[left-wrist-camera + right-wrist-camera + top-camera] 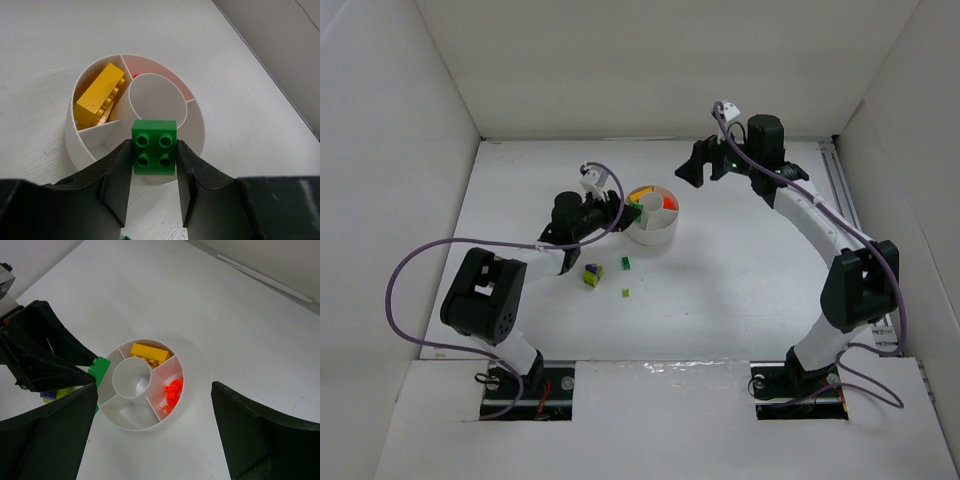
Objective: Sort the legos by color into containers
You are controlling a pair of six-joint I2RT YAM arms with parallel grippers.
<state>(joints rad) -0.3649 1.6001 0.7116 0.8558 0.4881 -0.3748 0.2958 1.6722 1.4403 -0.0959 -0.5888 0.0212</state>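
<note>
One green brick (154, 147) sits pinched in my left pincer (154, 155), studs facing the wrist camera, jaws narrowed onto its two sides. I hold it at the near rim of the dish (70, 130), over the bare wedge (100, 137) on my side. My guess is that wedge is meant for green, since the other colours already have theirs. The yellow brick (100, 95) lies in the next wedge. The orange-red bits (171, 390) fill the wedge on the far side, and the centre well is bare.

My right pincer (700, 170) hangs spread wide and holding nothing, high beyond the dish. I reckon it is on its way in to the dish.

Three things are left on the table (740, 280) near my left arm: a yellow-purple clump (591, 275), a green bit (626, 264) and a small bit (625, 293).

Hard to see:
- The brick hides the rim under it, so I can't tell if it is clear of the wall or touching it.
- The orange-red bits barely show in the left wrist view.
- In the right wrist view the clump is mostly cut off by my fingers.
- The small bit could be yellow or light green.
</note>
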